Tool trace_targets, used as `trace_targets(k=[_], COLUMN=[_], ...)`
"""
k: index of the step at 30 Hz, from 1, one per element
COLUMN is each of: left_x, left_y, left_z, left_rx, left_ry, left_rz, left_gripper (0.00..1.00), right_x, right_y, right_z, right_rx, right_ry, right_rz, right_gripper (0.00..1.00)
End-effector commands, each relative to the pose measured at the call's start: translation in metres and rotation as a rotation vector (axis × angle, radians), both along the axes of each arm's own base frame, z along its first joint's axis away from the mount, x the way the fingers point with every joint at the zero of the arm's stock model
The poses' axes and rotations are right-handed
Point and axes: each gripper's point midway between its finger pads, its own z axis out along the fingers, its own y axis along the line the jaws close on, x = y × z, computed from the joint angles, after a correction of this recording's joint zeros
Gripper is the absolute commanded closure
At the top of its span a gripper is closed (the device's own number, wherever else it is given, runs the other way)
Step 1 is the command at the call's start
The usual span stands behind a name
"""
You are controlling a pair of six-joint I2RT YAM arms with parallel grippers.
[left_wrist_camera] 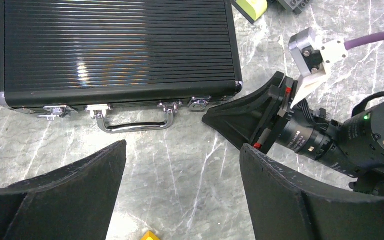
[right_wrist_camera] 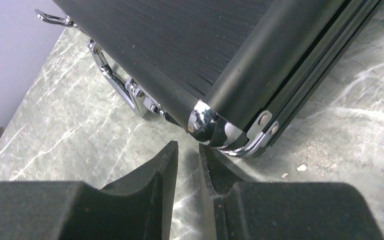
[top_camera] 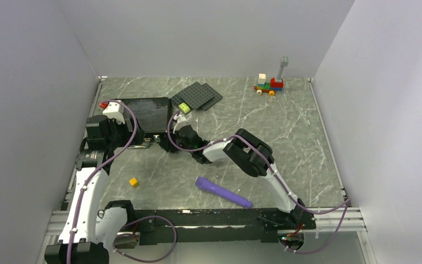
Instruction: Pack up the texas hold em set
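Two claws face one closed black case (top_camera: 145,113), which lies flat on the marble table (top_camera: 286,143) with its lid down. The left claw (left_wrist_camera: 182,150) has its fingers wide apart with nothing between them. Just ahead of it the case's silver handle (left_wrist_camera: 135,122) lies on the table, pointing back toward the claw, with a latch (left_wrist_camera: 198,102) on either side. The right claw (right_wrist_camera: 187,147) has its fingers slightly apart and empty, tips just short of the case's silver-capped front corner (right_wrist_camera: 215,125). Nearer the robot's base than the right claw, well apart from it, lie a purple cylinder (top_camera: 222,192) and a small yellow cube (top_camera: 134,182).
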Motion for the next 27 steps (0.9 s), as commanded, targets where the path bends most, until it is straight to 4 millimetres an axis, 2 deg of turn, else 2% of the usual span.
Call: trace_targets(k=[1,3,7,11,16,17,23,27], left_x=[0.006,0.008,0.014,0.018,0.024,0.026,0.054,0.072], left_y=[0.005,0.012,0.034,0.055,0.077,0.079,0.093,0.102], left_z=[0.001,-0.003,-0.010,-0.018,-0.025,-0.025,-0.020,-0.035], left_rx=[-0.023,-0.051,-0.070,-0.063,-0.035,-0.035,-0.033,-0.031], left_ry=[-0.009,0.007,0.040,0.073,0.093,0.092,0.031,0.060], left_rz=[0.018,0.045,0.118,0.195,0.274,0.283,0.313,0.335], left_gripper=[0.12,0.12,0.15,0.18,0.27,0.29,0.39,0.44], right_x=[-0.004,-0.007,-0.017,-0.030,-0.042,-0.047,-0.063,-0.066], right_y=[-0.008,-0.011,-0.019,-0.033,-0.064,-0.072,-0.130,-0.162], right_z=[0.013,0.022,0.056,0.104,0.153,0.169,0.193,0.205], right_rx=[-0.016,-0.026,-0.027,0.013,0.036,0.059,0.060,0.049], right_ry=[-0.065,-0.092,-0.158,-0.197,-0.250,-0.265,-0.289,-0.330], right_rz=[-0.009,-0.006,0.003,0.023,0.027,0.035,0.019,-0.016], right_gripper=[0.73,0.73,0.72,0.71,0.69,0.69,0.67,0.65])
